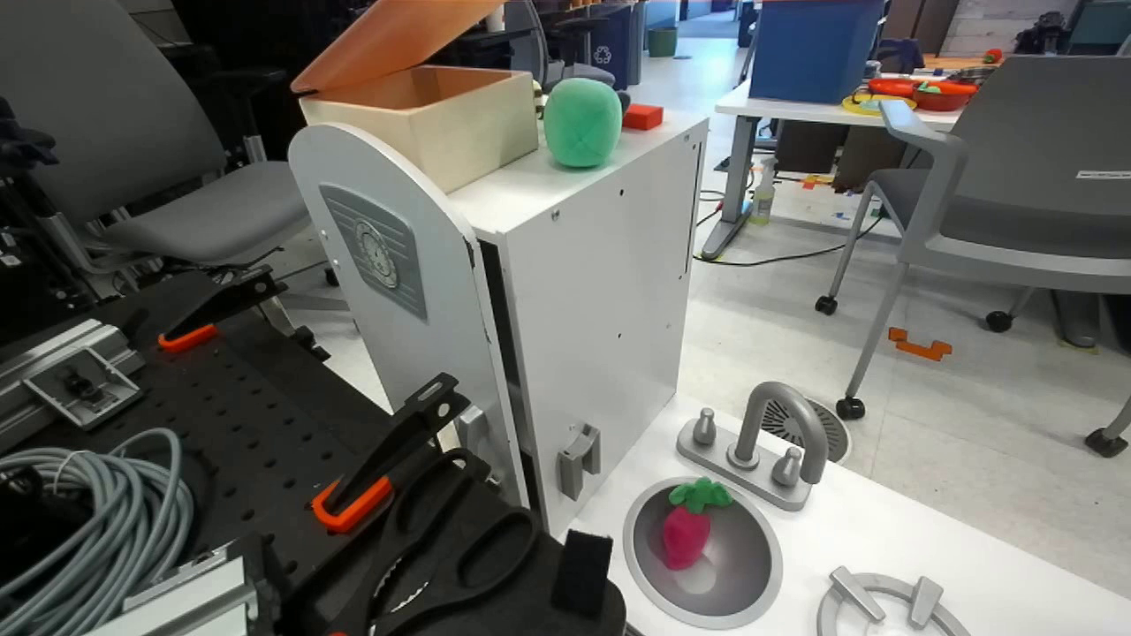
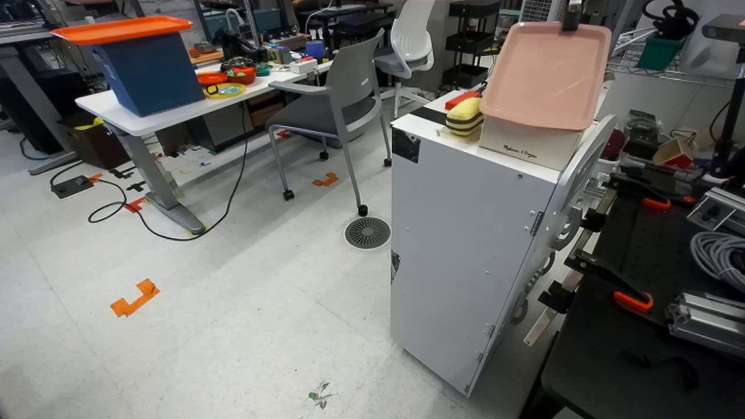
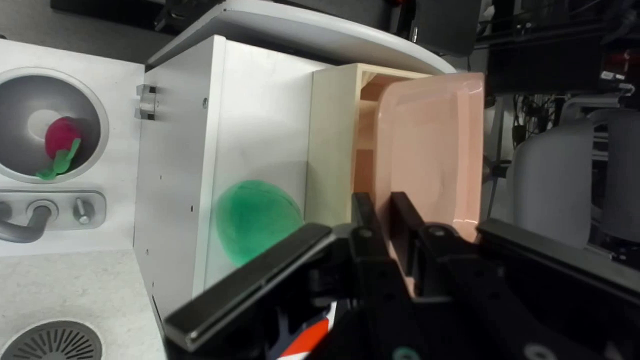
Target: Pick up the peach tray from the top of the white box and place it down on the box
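Observation:
The peach tray point(image 3: 425, 150) is tilted steeply over an open cream box point(image 3: 330, 150) on top of the white box point(image 3: 175, 175). My gripper point(image 3: 381, 200) is shut on one of the tray's edges, with the tray wall between its black fingers. In an exterior view the tray point(image 2: 547, 75) hangs from the dark fingertips at its upper edge. In an exterior view only the orange-lit underside of the tray point(image 1: 398, 40) shows, and the gripper is out of frame. Whether the tray's low edge touches the cream box, I cannot tell. The white box point(image 1: 601, 265) stands upright.
Beside the cream box sit a green round plush point(image 1: 583, 122), a red block point(image 1: 642, 117) and a yellow striped plush point(image 2: 465, 116). A rounded panel point(image 1: 389, 247) rises at one end of the white box. Lower down are a sink point(image 1: 769, 583) and faucet point(image 1: 782, 424).

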Robot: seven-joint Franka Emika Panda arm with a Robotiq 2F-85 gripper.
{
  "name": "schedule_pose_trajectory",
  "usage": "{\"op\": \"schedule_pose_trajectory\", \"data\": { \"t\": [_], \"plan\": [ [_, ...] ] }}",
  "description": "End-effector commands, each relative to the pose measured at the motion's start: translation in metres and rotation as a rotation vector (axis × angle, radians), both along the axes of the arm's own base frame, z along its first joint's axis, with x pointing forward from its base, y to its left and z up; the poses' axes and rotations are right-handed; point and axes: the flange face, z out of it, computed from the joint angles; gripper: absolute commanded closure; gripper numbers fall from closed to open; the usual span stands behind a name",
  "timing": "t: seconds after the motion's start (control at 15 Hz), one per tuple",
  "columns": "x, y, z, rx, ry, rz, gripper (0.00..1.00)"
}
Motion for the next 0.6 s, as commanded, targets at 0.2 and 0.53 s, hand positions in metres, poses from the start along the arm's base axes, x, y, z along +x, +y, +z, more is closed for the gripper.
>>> {"op": "schedule_pose_trajectory", "data": {
  "t": [0.2, 0.53],
  "plan": [
    [-0.009, 0.008, 0.024, 0.048, -0.031, -0.020, 0.96],
    [-0.011, 0.010, 0.038, 0.054, -0.056, -0.021, 0.96]
  ]
}}
